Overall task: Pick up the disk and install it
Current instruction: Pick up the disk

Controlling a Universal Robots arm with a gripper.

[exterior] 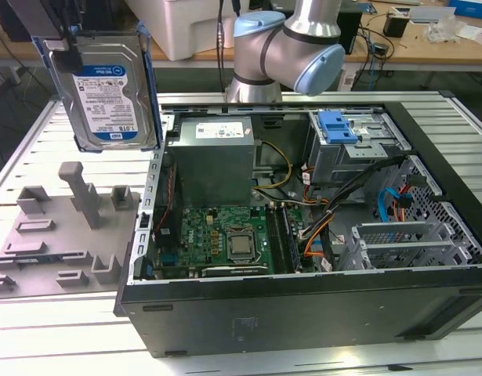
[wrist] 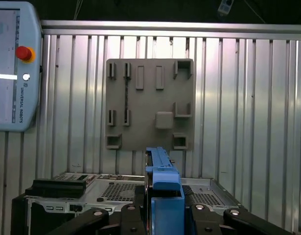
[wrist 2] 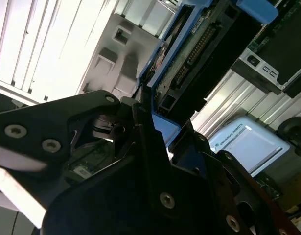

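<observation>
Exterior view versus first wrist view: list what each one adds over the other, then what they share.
The exterior view adds the disk with its labelled face, the inside of the open computer case with motherboard and power supply, and the arm. The first wrist view adds the teach pendant with its red button, and the disk edge-on. Both share the disk, clamped in the gripper, the grey fixture plate and the slatted table.
</observation>
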